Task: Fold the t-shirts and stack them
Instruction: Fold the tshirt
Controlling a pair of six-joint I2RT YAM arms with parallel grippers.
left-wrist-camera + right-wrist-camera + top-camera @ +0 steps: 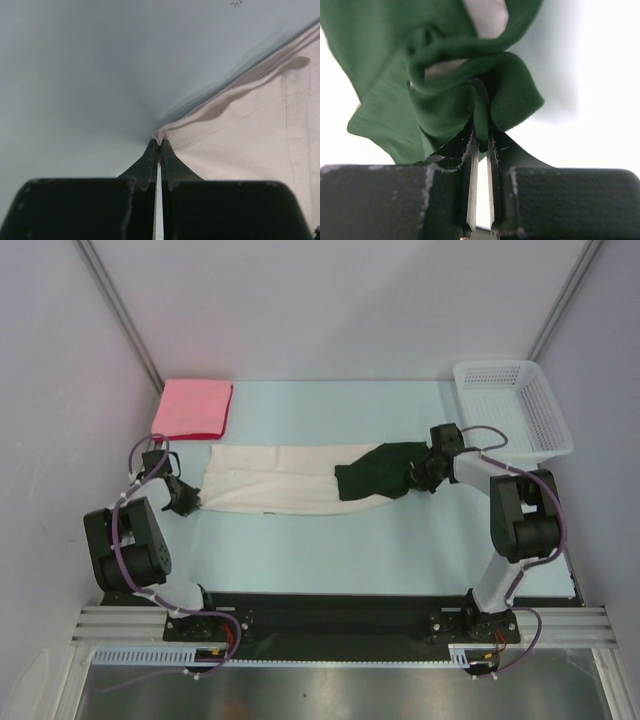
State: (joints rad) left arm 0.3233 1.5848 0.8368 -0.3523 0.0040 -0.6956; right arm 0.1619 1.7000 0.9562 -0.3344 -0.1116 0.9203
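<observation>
Left hand (159, 144), right hand (482, 136), pinching shirt (280, 480) ends

Left wrist view: cream-and-green t-shirt (250, 150) runs off the right and bottom edges. The pinched bit of hem is hidden inside left tool (159, 143). Tiny dark marks (236, 3) upper right, clipped by top edge, unreadable.
Right wrist view: green fabric cut by top and left edges, right tool (481, 131) tips buried in the folds. Surface (600, 75) washed out white.
Top view: both tools too small to judge jaw gap. Pink-red t-shirt (193, 407) layers too small to count.
</observation>
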